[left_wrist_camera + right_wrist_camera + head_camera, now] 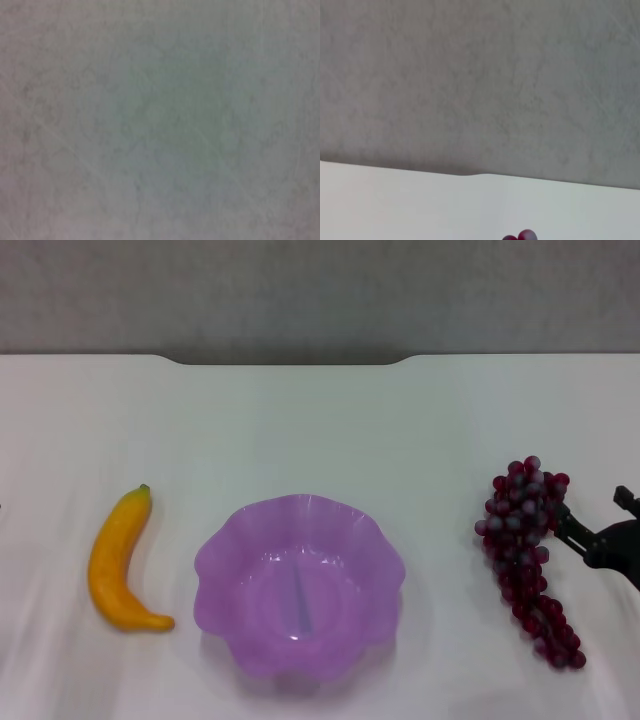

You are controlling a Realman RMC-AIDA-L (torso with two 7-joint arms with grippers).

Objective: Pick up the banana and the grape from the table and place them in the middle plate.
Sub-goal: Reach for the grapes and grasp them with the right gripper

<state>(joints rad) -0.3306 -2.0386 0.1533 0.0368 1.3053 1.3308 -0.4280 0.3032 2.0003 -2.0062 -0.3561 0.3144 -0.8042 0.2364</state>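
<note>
Nothing was plated: banana (120, 565) and grape (528, 550) lay beside the empty plate (215, 560); right gripper (585, 530) spread by the grapes.

Set on a plain white table (320, 430) with a notched far edge: a translucent purple plate (225, 560), scallop-rimmed and empty, near the front centre. To its left, well apart, a curved yellow-orange banana (112, 562), dark-green tip pointing away, lying flat. To its right, also well apart, a long bunch of dark red-purple grapes (525, 540), some frosted grey, stretched along the tabletop with the wider end farther back; two grapes (520, 236) glimpsed at the right wrist view's edge.
</note>
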